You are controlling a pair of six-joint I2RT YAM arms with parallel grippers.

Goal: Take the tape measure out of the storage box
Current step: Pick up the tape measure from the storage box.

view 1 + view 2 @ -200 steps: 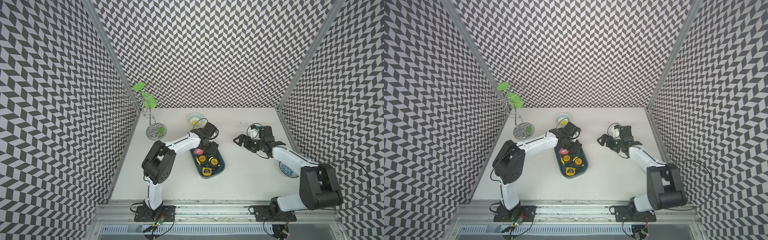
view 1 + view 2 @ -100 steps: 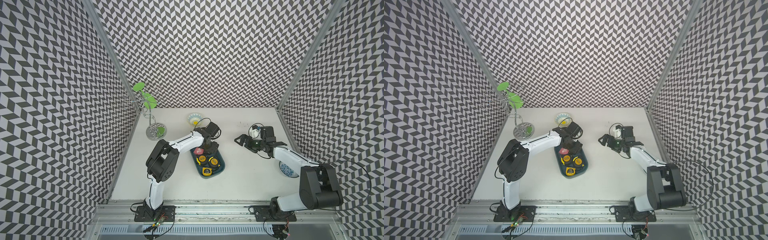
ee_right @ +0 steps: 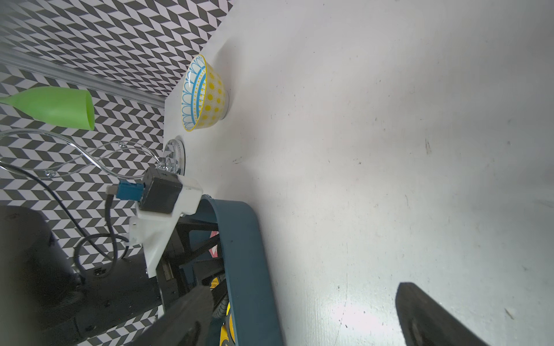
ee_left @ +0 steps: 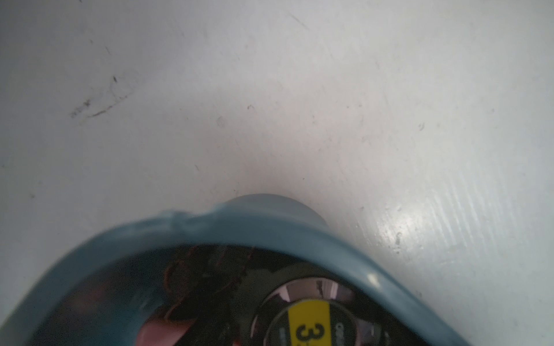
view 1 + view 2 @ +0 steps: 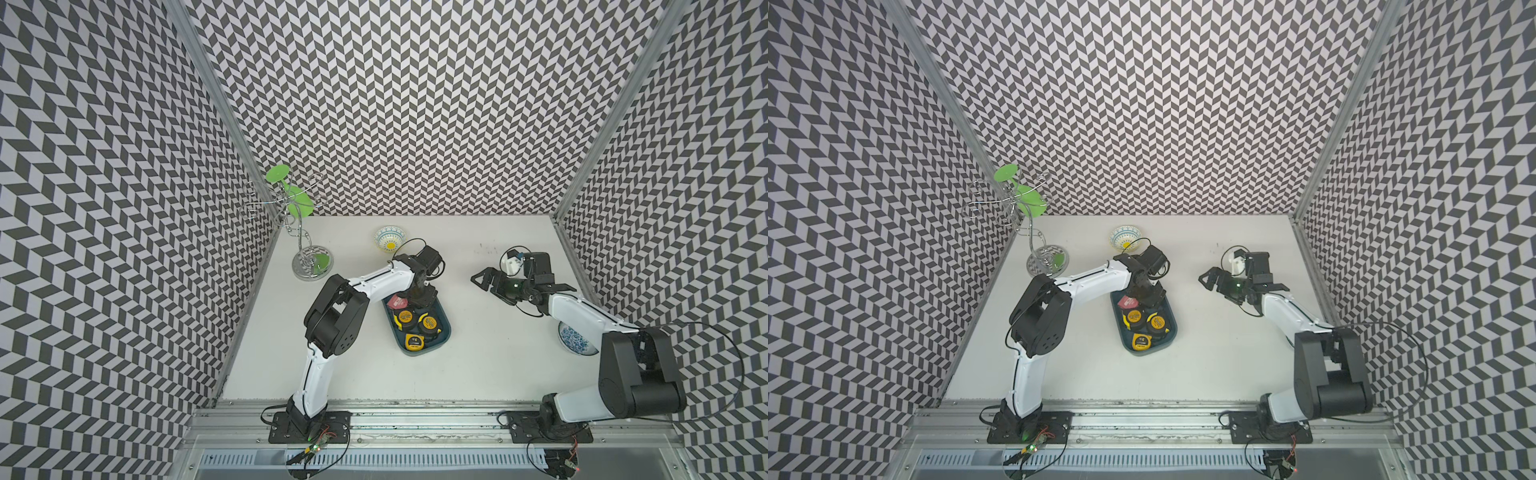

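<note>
Contact on your left side cannot be confirmed: the left gripper is lowered into the far end of the storage box, and its own body covers its fingertips in both top views, so you cannot tell how wide the jaws stand or whether they close on anything. Your left wrist view gives only the teal rim of the box and, inside it, the round face of a tape measure with a yellow label, close under the camera, with the fingers out of that view. From above, three yellow-and-black tape measures lie in the box toward its near end, and a red-and-pink item sits just beside the gripper. Your left arm rises from its base at the near edge, bends at a high elbow and runs its white forearm toward the far right, the wrist turned straight down over the box. Your right gripper stands wide open and empty, its fingers spread across the right wrist view, held over bare worktop, well apart from the box and pointing toward it, while the right arm stretches from its near-right base toward the far left
</note>
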